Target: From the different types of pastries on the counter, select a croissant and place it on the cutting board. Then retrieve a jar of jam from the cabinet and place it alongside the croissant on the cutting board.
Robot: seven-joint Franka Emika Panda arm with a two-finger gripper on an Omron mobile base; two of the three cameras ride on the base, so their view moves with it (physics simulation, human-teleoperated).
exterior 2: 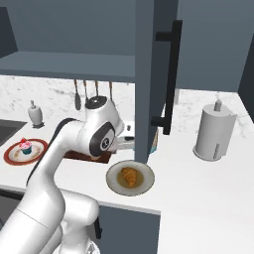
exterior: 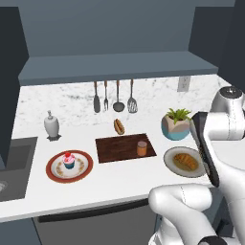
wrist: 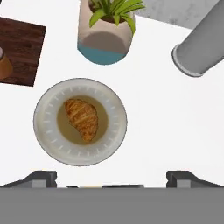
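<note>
Presently: golden-tan flaky croissant (wrist: 82, 119) on grey plate (wrist: 48, 142); pincer (wrist: 111, 177) released above, seemingly poised for pickup.

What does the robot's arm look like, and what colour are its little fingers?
The arm is smooth, glossy white, built from fat rounded segments with dark grey bands and a dark round cap at the joints. In the hand view, the gripper has two small dark grey finger tips with blocky, wedge-like shapes. No cables show, but small markings do.
</note>
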